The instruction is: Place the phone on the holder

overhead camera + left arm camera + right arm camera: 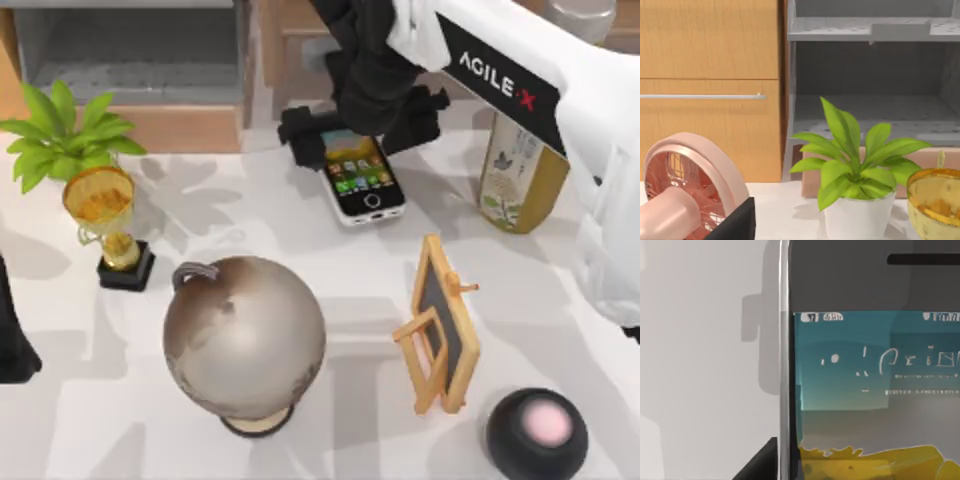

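Progress is early: the phone (362,178) lies flat near the tabletop's (560,310) far edge, well apart from the wooden holder (442,325) toward the near right. The right gripper (362,128) is down over the phone's upper end; whether its fingers are closed on it I cannot tell. Lifting and placing remain. The white tabletop also carries a globe (245,338), while cabinets (710,90) and a grey shelf (870,75) stand behind. The left arm is parked at the left edge.

We saw a pale, mottled worktop (330,210) under soft light. Behind its far edge stood a wooden cabinet (710,75) with a metal handle bar (700,96), and beside the cabinet grey open shelving (870,75).
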